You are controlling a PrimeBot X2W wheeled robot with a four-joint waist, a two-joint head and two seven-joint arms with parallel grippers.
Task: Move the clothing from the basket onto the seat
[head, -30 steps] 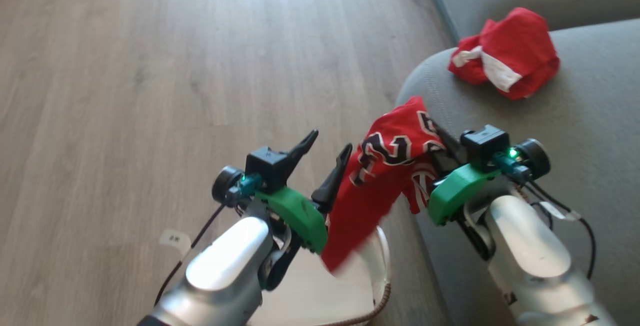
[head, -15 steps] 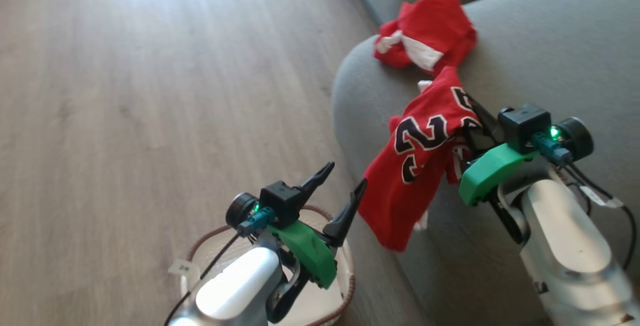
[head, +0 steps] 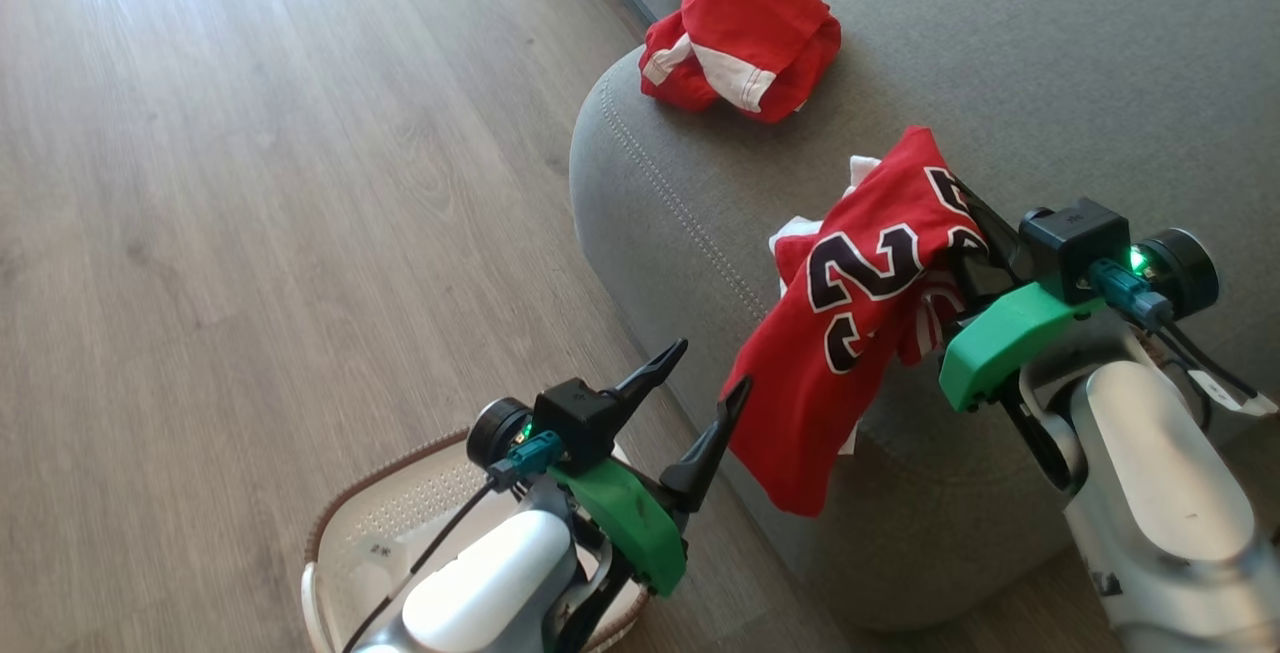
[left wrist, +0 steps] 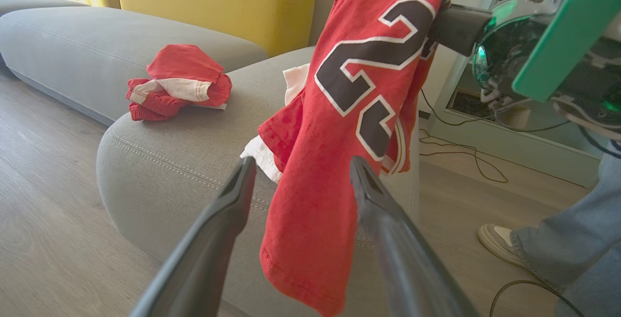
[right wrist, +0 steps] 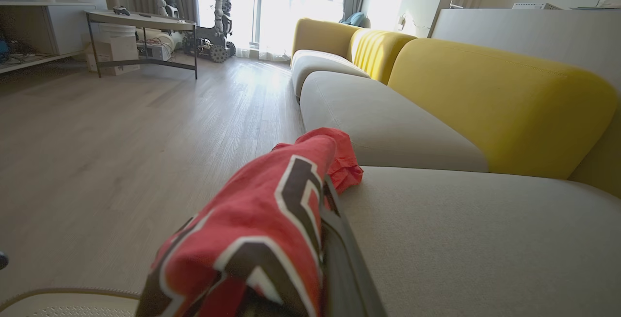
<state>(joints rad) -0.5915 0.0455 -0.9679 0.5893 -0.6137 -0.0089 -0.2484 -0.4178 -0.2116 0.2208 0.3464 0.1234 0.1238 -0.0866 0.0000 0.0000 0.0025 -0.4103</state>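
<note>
My right gripper (head: 975, 218) is shut on a red jersey (head: 860, 333) with black-and-white numbers. The jersey hangs from it over the rounded front edge of the grey seat (head: 1000, 83), its hem dangling down the cushion's side. A second red garment with white trim (head: 745, 33) lies bunched on the seat farther back. Over the cream basket (head: 335, 523) on the floor, my left gripper (head: 712, 365) is open and holds nothing. In the left wrist view the jersey (left wrist: 339, 127) hangs just beyond the left gripper (left wrist: 302, 161). It drapes over the fingers in the right wrist view (right wrist: 262, 239).
A person's white shoe (left wrist: 499, 244) and jeans leg (left wrist: 582, 249) stand on the floor past the seat's end, beside loose cables (left wrist: 465, 157). Yellow backrests (right wrist: 485, 103) line the sofa. A table (right wrist: 140, 18) and other robots stand far across the wooden floor (head: 250, 183).
The head camera has turned, so the whole scene shifted left. My right gripper has carried the jersey from beside the seat's edge to above the cushion. The left gripper stays open over the basket.
</note>
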